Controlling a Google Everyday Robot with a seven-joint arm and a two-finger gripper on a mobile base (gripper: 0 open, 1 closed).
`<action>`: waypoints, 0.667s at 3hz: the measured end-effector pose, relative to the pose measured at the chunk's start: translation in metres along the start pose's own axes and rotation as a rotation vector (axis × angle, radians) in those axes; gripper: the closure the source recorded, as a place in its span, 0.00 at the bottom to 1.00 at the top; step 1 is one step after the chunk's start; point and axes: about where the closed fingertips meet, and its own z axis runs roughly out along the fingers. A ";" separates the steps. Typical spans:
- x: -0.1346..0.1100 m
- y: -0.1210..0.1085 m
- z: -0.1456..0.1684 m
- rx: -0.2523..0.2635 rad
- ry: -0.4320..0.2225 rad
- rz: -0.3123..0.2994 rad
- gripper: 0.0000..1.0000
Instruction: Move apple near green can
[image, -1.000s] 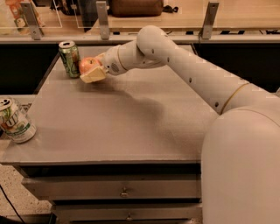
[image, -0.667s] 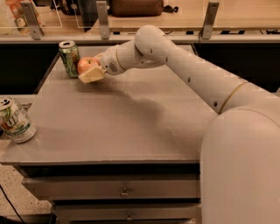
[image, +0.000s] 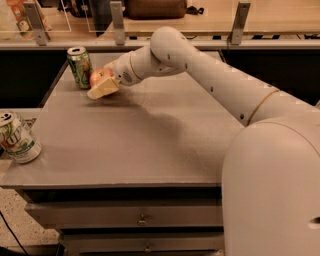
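The green can (image: 80, 66) stands upright at the far left corner of the table (image: 150, 140). The apple (image: 99, 76), red-orange and round, sits just right of the can, partly hidden behind a pale fingertip (image: 104, 88). My gripper (image: 103, 84) reaches in from the right at the end of the long white arm (image: 210, 75) and is open at the apple close beside the can, low over the table surface.
A white-and-green can with large lettering (image: 16, 138) stands at the table's left front edge. A rail with metal posts (image: 117, 22) runs behind the table. Drawers (image: 142, 220) sit below the front edge. My white base fills the lower right.
The gripper has opened at the apple, and both have stayed next to the green can; at most a slight shift. Nothing else moved.
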 end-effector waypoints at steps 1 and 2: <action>0.002 0.000 0.000 -0.010 0.018 -0.007 0.00; 0.003 -0.001 -0.003 -0.015 0.030 -0.018 0.00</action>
